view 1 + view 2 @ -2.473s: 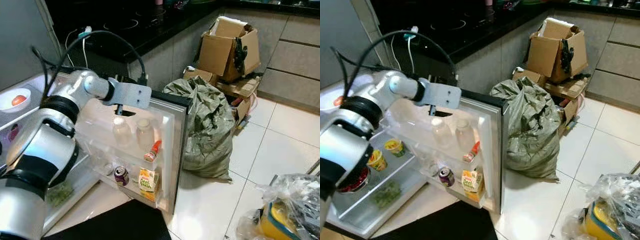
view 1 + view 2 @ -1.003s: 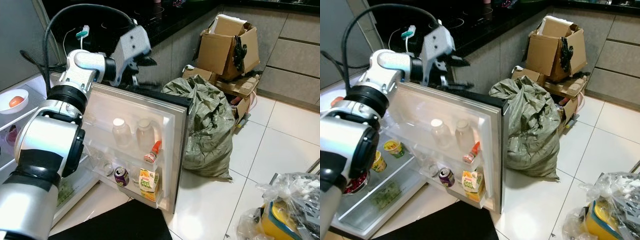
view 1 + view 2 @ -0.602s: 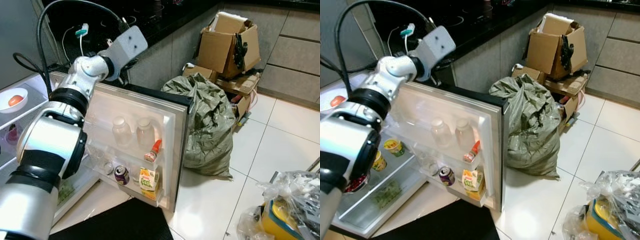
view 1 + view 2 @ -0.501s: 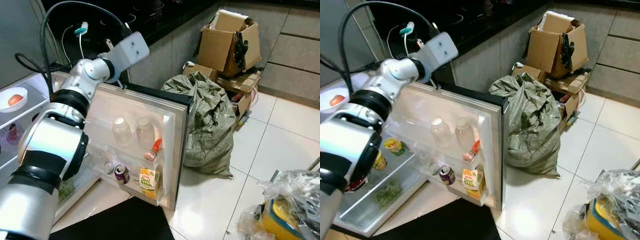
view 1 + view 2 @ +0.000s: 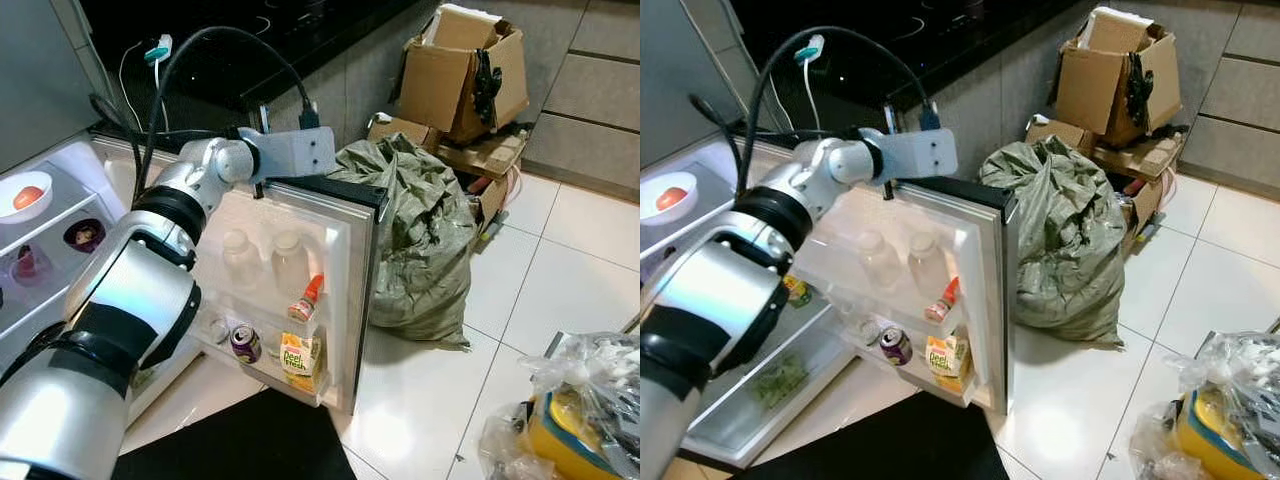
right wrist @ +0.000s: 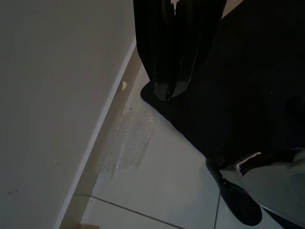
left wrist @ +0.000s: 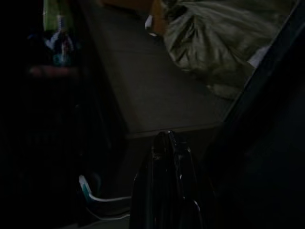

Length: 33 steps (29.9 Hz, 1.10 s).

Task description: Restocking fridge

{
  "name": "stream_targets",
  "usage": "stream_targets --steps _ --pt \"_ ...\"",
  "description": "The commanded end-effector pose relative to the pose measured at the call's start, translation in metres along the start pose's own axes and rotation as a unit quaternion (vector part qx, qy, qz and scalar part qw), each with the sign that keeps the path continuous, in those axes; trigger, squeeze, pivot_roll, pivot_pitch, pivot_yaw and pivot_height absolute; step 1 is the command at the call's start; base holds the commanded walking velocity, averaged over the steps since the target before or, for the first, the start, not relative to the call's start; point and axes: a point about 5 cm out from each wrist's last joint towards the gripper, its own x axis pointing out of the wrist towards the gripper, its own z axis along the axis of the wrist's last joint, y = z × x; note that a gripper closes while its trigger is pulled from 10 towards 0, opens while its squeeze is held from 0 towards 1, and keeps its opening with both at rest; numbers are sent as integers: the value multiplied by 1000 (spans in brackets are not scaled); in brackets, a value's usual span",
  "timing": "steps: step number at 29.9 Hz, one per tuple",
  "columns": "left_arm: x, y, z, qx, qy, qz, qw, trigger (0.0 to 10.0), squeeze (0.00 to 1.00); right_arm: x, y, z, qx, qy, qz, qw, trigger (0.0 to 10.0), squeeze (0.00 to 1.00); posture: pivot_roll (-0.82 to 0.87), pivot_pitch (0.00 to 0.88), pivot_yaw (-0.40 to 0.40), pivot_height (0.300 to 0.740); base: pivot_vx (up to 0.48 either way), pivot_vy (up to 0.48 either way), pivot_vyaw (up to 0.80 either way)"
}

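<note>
The small fridge (image 5: pixel 120 170) stands open, its door (image 5: pixel 345 255) swung out toward me. The door shelves carry two clear bottles (image 5: pixel 262 262), a red-capped bottle (image 5: pixel 306 298), a purple can (image 5: pixel 244 343) and a juice carton (image 5: pixel 297 361). Inside are a white bowl with a tomato (image 5: pixel 27 197) and some cups. My left arm reaches across the door's top edge, its wrist (image 5: pixel 295 152) just above that edge. In the dark left wrist view the left gripper (image 7: pixel 165 139) is shut and empty. The right gripper (image 6: pixel 172 93) hangs shut over the floor.
A stuffed green sack (image 5: pixel 425 240) leans right beside the door's outer edge. Cardboard boxes (image 5: pixel 460 75) are piled behind it against grey cabinets. A plastic bag with something yellow (image 5: pixel 580 420) lies at the lower right. A black mat (image 5: pixel 240 440) lies in front of the fridge.
My left arm has come down from above the dark counter to the top edge of the fridge door. The camera shifted slightly; the door items stayed put.
</note>
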Motion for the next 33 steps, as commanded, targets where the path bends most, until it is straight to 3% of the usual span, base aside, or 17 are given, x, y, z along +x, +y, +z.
stream_targets --steps 1,11,14,17,19,20,22,26,29,33 --pt "2 -12 0 8 2 -58 998 10000 0 -1 0 -11 13 14 -3 1000 10000 0 -241 136 93 740 0 0 0" --pt "-7 -20 -9 -18 2 -186 982 10000 0 -2 -1 -13 15 15 -6 1000 10000 0 -242 135 90 740 0 0 0" --pt "-17 -21 -15 -23 -1 -269 963 10000 0 -2 -2 -12 14 14 -6 1000 10000 0 -241 134 87 740 0 0 0" --pt "-21 -20 -15 -22 -4 -294 956 10000 0 -2 -3 -11 13 13 -7 1000 10000 0 -241 132 83 740 0 0 0" --pt "-31 -15 -18 -28 -4 -350 936 10000 0 -1 -4 -8 11 11 -7 1000 10000 0 -239 129 79 740 0 0 0" --pt "-31 -15 -18 -28 -4 -350 936 10000 0 -1 -4 -8 11 11 -7 1000 10000 0 -239 129 79 740 0 0 0" --pt "-40 -10 -21 -28 -2 -390 920 10000 0 -1 -4 -6 10 9 -7 1000 10000 0 -235 125 75 740 0 0 0" --pt "-46 -5 -22 -29 -3 -407 913 10000 0 -1 -5 -5 8 8 -7 1000 10000 0 -231 123 71 740 0 0 0" --pt "-60 11 -20 -52 -32 -436 898 10000 0 0 -5 -3 3 6 -7 1000 10000 0 -220 115 62 740 0 0 0" --pt "-70 24 -21 -69 -47 -427 900 10000 0 0 -5 0 -2 4 -6 1000 10000 0 -210 109 57 740 0 0 0"
